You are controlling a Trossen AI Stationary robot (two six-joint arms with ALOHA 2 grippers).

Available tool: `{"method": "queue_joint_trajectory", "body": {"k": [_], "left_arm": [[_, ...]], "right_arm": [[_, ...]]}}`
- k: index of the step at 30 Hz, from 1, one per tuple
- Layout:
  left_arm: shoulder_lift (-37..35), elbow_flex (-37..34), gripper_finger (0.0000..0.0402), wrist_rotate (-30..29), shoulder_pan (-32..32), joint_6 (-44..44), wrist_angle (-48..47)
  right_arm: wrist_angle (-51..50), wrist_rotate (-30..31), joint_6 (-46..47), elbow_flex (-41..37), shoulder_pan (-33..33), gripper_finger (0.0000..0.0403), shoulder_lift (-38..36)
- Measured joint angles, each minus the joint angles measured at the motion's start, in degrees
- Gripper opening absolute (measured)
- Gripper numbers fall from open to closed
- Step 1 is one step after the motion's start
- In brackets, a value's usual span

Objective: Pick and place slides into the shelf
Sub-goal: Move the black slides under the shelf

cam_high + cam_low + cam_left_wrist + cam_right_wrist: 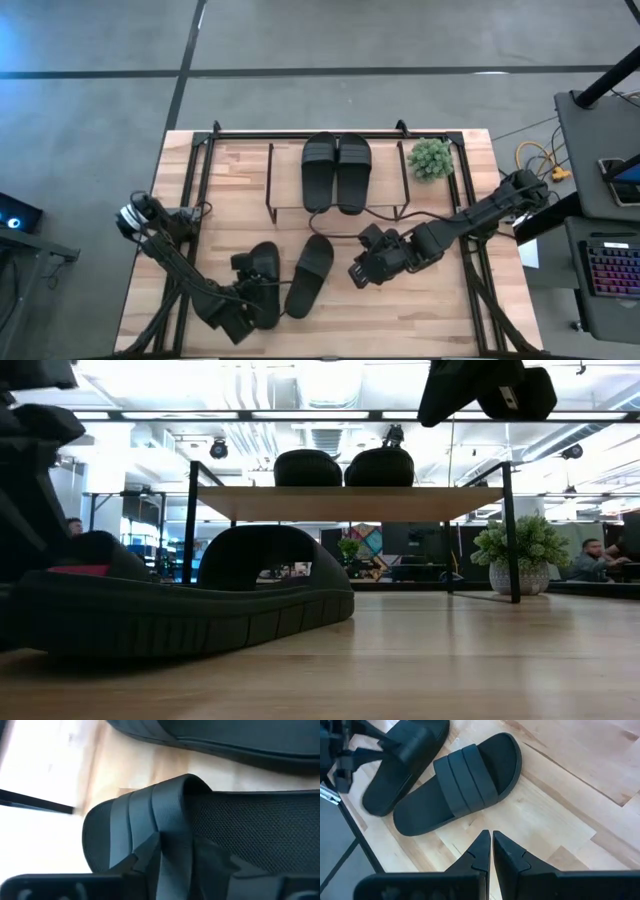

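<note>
Two black slides (320,170) (353,172) lie side by side on the top board of the shelf (385,185) at the table's far middle. Another black slide (310,275) lies sole down on the table near the front. To its left lies a slide (262,280) with my left gripper (248,300) at its wide strap. My right gripper (362,268) hangs shut and empty above the table, right of the free slide (460,782). In the low view the shelf (340,503) stands on thin black legs. My left gripper has the slide's strap at its edge (170,835). One finger is on the ribbed outer side (137,862) and one on the meshed inner side (220,865). It comes slanting down from the table's near left. The slide's sole (380,795) lies on the table.
A small potted plant (431,158) stands by the shelf's right end. Black frame rails (200,170) run along the table's sides. Bare wood lies at the near right (420,320). A desk with a keyboard (610,270) stands off the table's right edge.
</note>
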Motion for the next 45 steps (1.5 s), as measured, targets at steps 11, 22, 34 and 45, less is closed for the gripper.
{"method": "queue_joint_trajectory", "body": {"k": [11, 22, 34, 45], "left_arm": [[-0.65, 3.73, 0.0006, -4.98, 2.38, 3.18, 0.08], [0.67, 3.82, 0.0002, -6.78, 12.47, 26.57, 18.94], [0.92, 3.82, 0.0002, -5.11, 16.58, 32.01, 24.54], [4.04, 3.82, 0.0002, -4.06, 16.72, 31.95, 29.53]], "right_arm": [[-0.02, 1.54, 1.71, 0.0, 2.27, 0.0013, 0.0], [-0.02, 1.66, 2.61, 0.0, 3.58, 0.0013, 0.0], [-3.83, 5.92, 9.08, 0.0, 8.27, 0.0013, 0.0], [-5.89, 6.09, 10.74, 0.0, 8.89, 0.0013, 0.0]]}}
